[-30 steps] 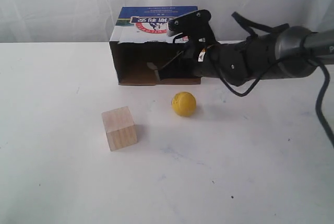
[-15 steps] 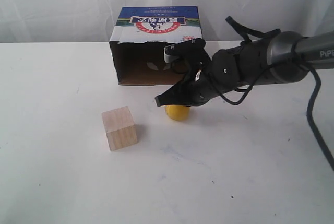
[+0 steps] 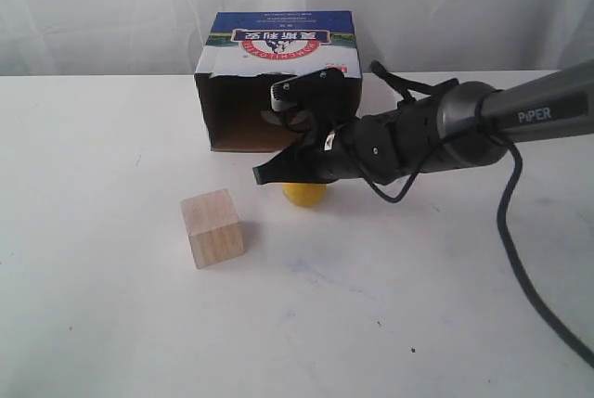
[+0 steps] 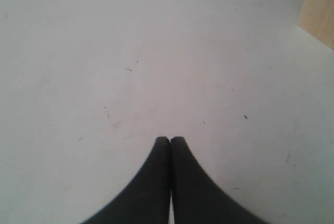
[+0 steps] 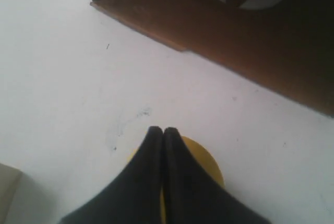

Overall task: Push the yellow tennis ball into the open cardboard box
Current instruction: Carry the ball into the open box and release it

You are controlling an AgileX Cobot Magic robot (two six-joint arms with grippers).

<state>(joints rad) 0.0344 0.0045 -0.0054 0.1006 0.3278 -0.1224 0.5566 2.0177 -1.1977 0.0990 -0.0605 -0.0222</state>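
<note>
Beneath the right hand (image 3: 263, 175), in the exterior view, the yellow tennis ball (image 3: 304, 195) is sitting on the white surface (image 3: 418, 305), only its lower part showing under the dark fingers. Just beyond the hand the open cardboard box (image 3: 278, 38) is lying on its side, mouth facing it. What shows of the inside is looking dark and empty, though the hand is hiding part. A wooden cube (image 3: 213, 227) is standing apart, off the fingertips.

From the left wrist, the left hand (image 4: 170, 141) is hovering above the surface (image 4: 130, 51), fingers pressed together, holding nothing, with the cube's corner (image 4: 319, 12) ahead.

From the right wrist, the right hand (image 5: 162, 131) is also pressed together, its tips reaching past the ball (image 5: 207, 167). The box floor (image 5: 235, 41) is lying just ahead, nothing visible on it.

Riding over the ball rather than behind it, the fingers are probably risking a slip. The ball could squirt sideways or catch on the box's lower edge.
</note>
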